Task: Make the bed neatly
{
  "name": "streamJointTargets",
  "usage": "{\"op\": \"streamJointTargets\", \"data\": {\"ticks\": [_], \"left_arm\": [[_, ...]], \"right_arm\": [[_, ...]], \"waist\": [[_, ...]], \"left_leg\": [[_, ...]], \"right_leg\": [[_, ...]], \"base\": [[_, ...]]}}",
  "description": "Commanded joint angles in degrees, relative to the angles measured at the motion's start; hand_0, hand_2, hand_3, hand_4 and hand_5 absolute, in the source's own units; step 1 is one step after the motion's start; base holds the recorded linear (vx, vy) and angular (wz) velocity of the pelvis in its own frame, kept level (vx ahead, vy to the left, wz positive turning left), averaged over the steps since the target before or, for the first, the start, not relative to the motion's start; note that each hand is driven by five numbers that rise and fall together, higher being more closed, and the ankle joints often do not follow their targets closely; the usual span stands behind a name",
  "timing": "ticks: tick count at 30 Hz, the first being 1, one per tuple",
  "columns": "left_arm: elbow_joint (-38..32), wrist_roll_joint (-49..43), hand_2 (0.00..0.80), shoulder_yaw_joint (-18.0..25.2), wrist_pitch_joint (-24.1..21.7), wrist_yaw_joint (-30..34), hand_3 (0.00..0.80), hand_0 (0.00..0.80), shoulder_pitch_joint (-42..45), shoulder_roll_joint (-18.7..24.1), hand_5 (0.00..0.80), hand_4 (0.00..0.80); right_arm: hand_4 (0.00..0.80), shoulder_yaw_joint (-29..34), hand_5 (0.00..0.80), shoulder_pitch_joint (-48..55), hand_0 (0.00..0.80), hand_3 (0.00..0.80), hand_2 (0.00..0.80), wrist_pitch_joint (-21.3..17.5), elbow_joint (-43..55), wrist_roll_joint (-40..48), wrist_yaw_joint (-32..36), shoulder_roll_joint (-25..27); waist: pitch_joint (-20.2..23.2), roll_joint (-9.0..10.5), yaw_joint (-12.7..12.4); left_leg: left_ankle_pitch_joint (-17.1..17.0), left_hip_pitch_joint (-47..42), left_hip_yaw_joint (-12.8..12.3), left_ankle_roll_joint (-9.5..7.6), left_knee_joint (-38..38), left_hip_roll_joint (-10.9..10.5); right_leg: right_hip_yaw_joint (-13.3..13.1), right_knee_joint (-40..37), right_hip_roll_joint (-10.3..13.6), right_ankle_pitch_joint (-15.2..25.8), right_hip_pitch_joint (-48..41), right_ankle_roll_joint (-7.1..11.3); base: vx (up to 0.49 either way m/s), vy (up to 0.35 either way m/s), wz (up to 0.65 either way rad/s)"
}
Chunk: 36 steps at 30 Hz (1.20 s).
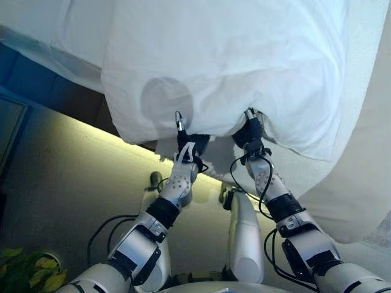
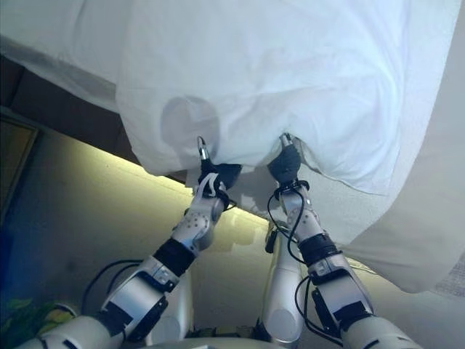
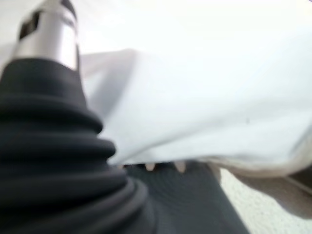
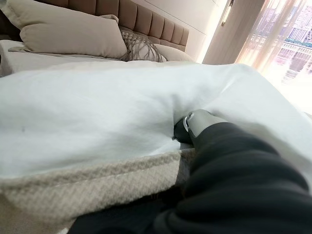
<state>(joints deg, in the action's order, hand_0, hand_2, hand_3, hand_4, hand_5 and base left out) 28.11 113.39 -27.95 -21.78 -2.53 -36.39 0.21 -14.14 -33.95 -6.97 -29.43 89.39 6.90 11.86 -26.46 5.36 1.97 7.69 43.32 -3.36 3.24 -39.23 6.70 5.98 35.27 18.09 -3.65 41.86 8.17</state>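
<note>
Left eye view: both hands, left hand [image 1: 183, 141] and right hand [image 1: 249, 131], sit at the white duvet [image 1: 244, 61] edge; left fingers wide open, one on top of the cloth, right grip unreadable.

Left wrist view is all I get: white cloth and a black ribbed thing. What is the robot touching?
Observer: The head views show a white duvet draped over the bed's edge, with the left hand at its lower hem.
Operator: Is the other hand doing anything?
Observer: The right hand is at the same hem, beside the left one but apart from it.
Operator: Is there anything else on the bed?
Observer: The right wrist view shows a beige pillow at the far end, against a tufted headboard.
</note>
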Motion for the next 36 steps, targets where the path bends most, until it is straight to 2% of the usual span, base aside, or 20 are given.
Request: {"op": "streamJointTargets", "data": {"ticks": [1, 5, 10, 11, 12, 13, 20, 28, 30, 31, 33, 34, 35, 36], "left_arm": [[-0.2, -0.4, 0.000, 0.3, 0.3, -0.7, 0.000, 0.000, -3.8, -4.7, 0.000, 0.000], [3.8, -0.4, 0.000, 0.7, 0.9, -2.3, 0.000, 0.000, -4.2, -4.5, 0.000, 0.000], [8.6, -0.4, 0.000, 3.5, 1.1, 0.3, 0.000, 0.000, -4.8, -3.4, 0.000, 0.000], [9.4, -0.4, 0.063, 4.3, 1.8, 1.3, 0.063, 0.063, -4.9, -2.6, 0.063, 0.063], [9.7, -0.4, 0.339, 4.7, 2.1, 1.6, 0.339, 0.339, -5.1, -2.4, 0.339, 0.339], [10.2, -0.4, 0.787, 5.1, 2.4, 2.2, 0.787, 0.787, -5.4, -2.0, 0.787, 0.787], [10.2, -0.4, 0.800, 6.5, 3.8, 5.0, 0.800, 0.800, -6.0, -1.2, 0.800, 0.800], [10.3, -1.2, 0.800, 6.3, 4.7, 7.0, 0.800, 0.800, -5.5, -0.7, 0.800, 0.800], [10.0, -4.2, 0.800, 6.2, 4.8, 6.8, 0.800, 0.800, -5.2, 0.0, 0.800, 0.800], [9.6, -7.2, 0.800, 6.1, 4.5, 5.8, 0.800, 0.800, -5.0, 0.5, 0.800, 0.800], [8.7, -16.9, 0.800, 6.3, 4.0, 2.0, 0.800, 0.800, -4.5, 1.6, 0.800, 0.800], [8.3, -21.0, 0.800, 6.5, 4.1, 0.6, 0.800, 0.800, -4.2, 2.0, 0.800, 0.800], [7.7, -24.5, 0.800, 6.8, 4.3, -0.2, 0.800, 0.800, -3.7, 2.3, 0.800, 0.800], [7.4, -25.7, 0.800, 7.0, 4.6, -0.3, 0.800, 0.800, -3.4, 2.6, 0.800, 0.800]], "right_arm": [[0.800, 0.1, 0.800, -2.6, 0.800, 0.800, 0.800, 1.3, 5.1, -3.0, 1.5, 1.1], [0.800, -0.1, 0.800, -3.2, 0.800, 0.800, 0.800, 1.0, 5.4, -3.4, 0.9, 0.7], [0.800, -0.3, 0.800, -3.4, 0.800, 0.800, 0.800, 1.1, 6.0, -3.8, 0.6, 0.5], [0.800, -0.3, 0.800, -3.2, 0.800, 0.800, 0.800, 1.2, 5.9, -2.9, 1.1, 0.7], [0.800, -0.2, 0.800, -3.1, 0.800, 0.800, 0.800, 1.3, 5.8, -2.7, 1.3, 0.7], [0.800, -0.1, 0.800, -2.9, 0.800, 0.800, 0.800, 1.4, 5.6, -2.3, 1.4, 0.6], [0.800, 0.3, 0.800, -2.5, 0.800, 0.800, 0.800, 2.9, 4.0, -2.1, 2.3, 1.6], [0.800, -0.1, 0.800, -1.5, 0.800, 0.800, 0.800, 1.4, 4.5, -2.2, 1.8, 1.7], [0.800, -0.3, 0.800, -0.6, 0.800, 0.800, 0.800, 0.4, 4.4, -2.9, 1.0, 1.5], [0.800, -0.5, 0.800, 0.3, 0.800, 0.800, 0.800, -0.7, 4.1, -3.6, 0.3, 1.1], [0.800, -0.8, 0.800, 2.0, 0.800, 0.800, 0.800, -2.8, 2.5, -4.5, 0.1, 0.5], [0.467, -0.6, 0.467, 2.8, 0.467, 0.467, 0.467, -2.8, 1.0, -3.7, 0.5, 0.3], [0.000, -0.3, 0.000, 3.1, 0.000, 0.000, 0.000, -2.7, -1.0, -2.2, 1.0, 0.1], [0.000, 0.1, 0.000, 3.2, 0.000, 0.000, 0.000, -2.8, -2.6, -1.0, 2.0, 0.1]], "waist": [[3.2, -1.65, -0.2], [2.8, -1.55, -0.2], [2.6, -1.41, 0.1], [2.5, -1.60, 0.2], [2.4, -1.70, 0.4], [2.4, -1.94, 0.6], [2.0, -2.97, 1.1], [1.2, -2.66, 0.8], [1.2, -2.56, 0.6], [1.1, -2.29, 0.7], [1.1, -2.36, 0.4], [1.0, -2.52, 0.2], [0.8, -2.90, 0.0], [0.7, -3.15, -0.1]], "left_leg": [[-2.5, 0.4, 2.9, 3.34, 1.0, 3.0], [-2.5, 0.2, 2.8, 3.43, 0.7, 3.1], [-2.4, -0.5, 2.5, 3.36, 0.9, 3.5], [-2.3, -0.7, 2.2, 3.31, 0.6, 3.6], [-2.1, -0.7, 2.1, 3.28, 0.4, 3.6], [-2.0, -0.8, 2.0, 3.25, 0.0, 3.5], [-1.2, -1.6, 1.5, 3.19, -0.6, 3.1], [-1.7, -2.2, 1.6, 3.31, 0.3, 3.0], [-1.9, -2.5, 1.7, 3.29, 0.7, 2.8], [-4.1, -2.1, 1.4, 2.90, 1.7, 2.5], [-4.2, -2.5, 1.6, 2.87, 2.1, 2.5], [-4.2, -2.8, 1.6, 2.81, 2.3, 2.4], [-4.3, -3.0, 1.6, 2.83, 2.5, 2.3], [-4.2, -3.2, 1.8, 2.86, 2.5, 2.2]], "right_leg": [[-1.5, -5.4, 2.1, 7.4, -1.6, 4.14], [-1.7, -5.7, 1.9, 7.5, -2.0, 4.10], [-1.8, -6.5, 2.0, 7.7, -2.6, 4.23], [-1.8, -6.3, 2.1, 7.6, -2.8, 4.20], [-1.9, -6.2, 2.1, 7.6, -2.8, 4.15], [-2.1, -5.8, 2.2, 7.5, -2.7, 4.10], [-2.5, -5.2, 2.7, 7.1, -3.1, 3.98], [-1.9, -6.0, 2.9, 7.2, -4.3, 3.99], [-1.6, -6.5, 3.0, 7.5, -4.9, 3.97], [-1.2, -7.9, 3.3, 9.6, -4.9, 3.42], [-0.8, -8.2, 3.3, 9.8, -5.6, 3.39], [-0.6, -8.4, 3.4, 9.9, -5.9, 3.39], [-0.4, -8.5, 3.5, 9.9, -6.2, 3.38], [-0.3, -8.5, 3.6, 9.9, -6.4, 3.38]], "base": [[-0.020, 0.052, -0.04], [-0.018, 0.018, -0.09], [-0.021, 0.021, -0.07], [-0.005, 0.051, -0.09], [-0.002, 0.069, -0.09], [0.007, 0.063, -0.09], [0.008, 0.052, -0.08], [-0.001, -0.015, 0.00], [-0.044, -0.058, 0.03], [-0.082, -0.062, 0.03], [-0.034, -0.051, 0.04], [0.021, -0.016, 0.05], [0.023, -0.001, 0.03], [0.000, 0.000, 0.00]]}}
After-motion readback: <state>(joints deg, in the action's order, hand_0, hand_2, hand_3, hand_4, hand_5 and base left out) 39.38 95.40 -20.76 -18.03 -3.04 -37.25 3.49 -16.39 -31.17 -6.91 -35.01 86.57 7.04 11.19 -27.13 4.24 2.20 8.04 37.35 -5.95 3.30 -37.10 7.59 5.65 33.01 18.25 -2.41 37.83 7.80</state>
